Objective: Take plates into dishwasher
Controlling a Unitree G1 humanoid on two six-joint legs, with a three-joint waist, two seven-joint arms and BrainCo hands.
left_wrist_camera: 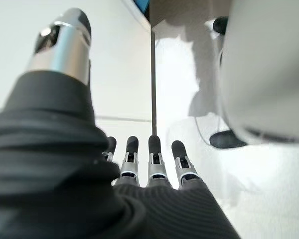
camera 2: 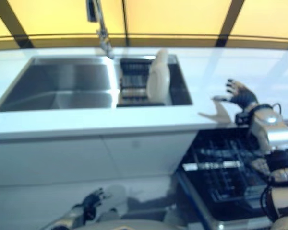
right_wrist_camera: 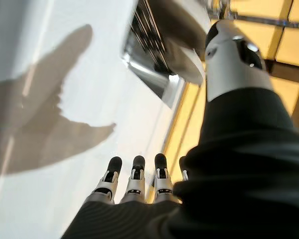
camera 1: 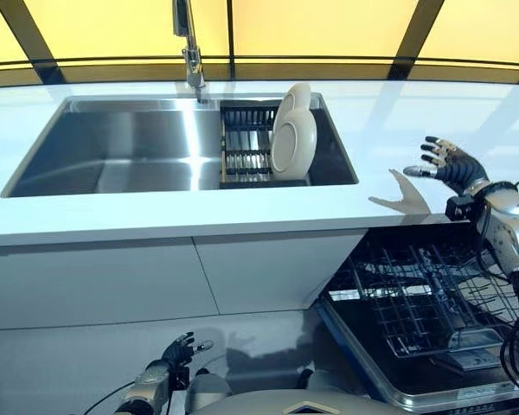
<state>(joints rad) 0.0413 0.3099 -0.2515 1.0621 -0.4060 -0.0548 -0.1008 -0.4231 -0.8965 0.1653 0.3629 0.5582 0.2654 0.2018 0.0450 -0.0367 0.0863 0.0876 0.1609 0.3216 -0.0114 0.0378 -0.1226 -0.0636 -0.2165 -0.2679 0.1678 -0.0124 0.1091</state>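
Two white plates (camera 1: pixel 292 138) stand upright in a dark rack (camera 1: pixel 246 143) at the right end of the steel sink (camera 1: pixel 130 147); they also show in the right eye view (camera 2: pixel 158 76). My right hand (camera 1: pixel 445 164) is open and empty above the white counter (camera 1: pixel 398 121), to the right of the sink. Its straight fingers (right_wrist_camera: pixel 134 177) show in the right wrist view. My left hand (camera 1: pixel 177 353) hangs low by the cabinet front, open and empty, fingers (left_wrist_camera: pixel 152 159) straight. The open dishwasher's wire rack (camera 1: pixel 424 298) lies below the right hand.
A tall faucet (camera 1: pixel 189 47) rises behind the sink. White cabinet fronts (camera 1: pixel 156 277) run under the counter. The dishwasher door (camera 1: pixel 432 380) juts out at lower right. Yellow panels with dark frames (camera 1: pixel 329 30) back the counter.
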